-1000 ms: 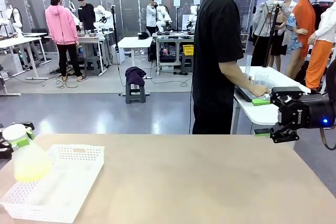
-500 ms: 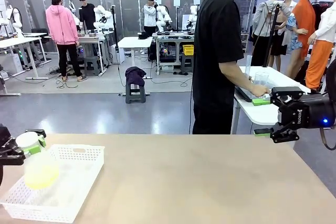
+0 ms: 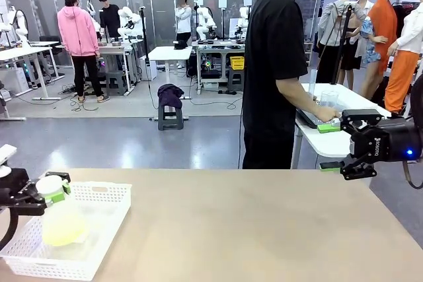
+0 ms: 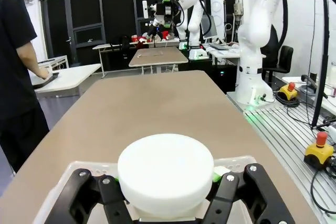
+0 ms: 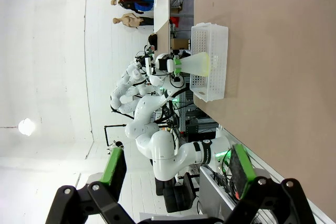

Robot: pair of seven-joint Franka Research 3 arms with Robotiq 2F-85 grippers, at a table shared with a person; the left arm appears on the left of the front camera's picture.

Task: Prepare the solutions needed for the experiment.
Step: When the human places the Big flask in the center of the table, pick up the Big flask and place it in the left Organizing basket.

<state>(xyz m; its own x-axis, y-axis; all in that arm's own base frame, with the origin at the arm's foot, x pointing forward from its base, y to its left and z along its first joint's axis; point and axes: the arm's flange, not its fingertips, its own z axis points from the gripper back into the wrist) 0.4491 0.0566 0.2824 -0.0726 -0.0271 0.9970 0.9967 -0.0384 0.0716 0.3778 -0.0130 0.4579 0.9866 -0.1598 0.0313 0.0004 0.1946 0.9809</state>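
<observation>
Lower left: left gripper (image 3: 36, 193) clamps frosted conical flask (image 3: 61, 219) of yellow-green solution (image 3: 63, 232) at its neck over white basket (image 3: 99, 219); keep upright. Right gripper (image 3: 334, 146) wide, empty.

The left arm is running off the picture's edge, leaving just its claw (image 3: 41, 193) showing. From the wrist, the flask's white cap (image 4: 165, 174) is blocking the flask body and the solutions beneath. The basket (image 3: 99, 193) is getting cropped at the bottom corner.
</observation>
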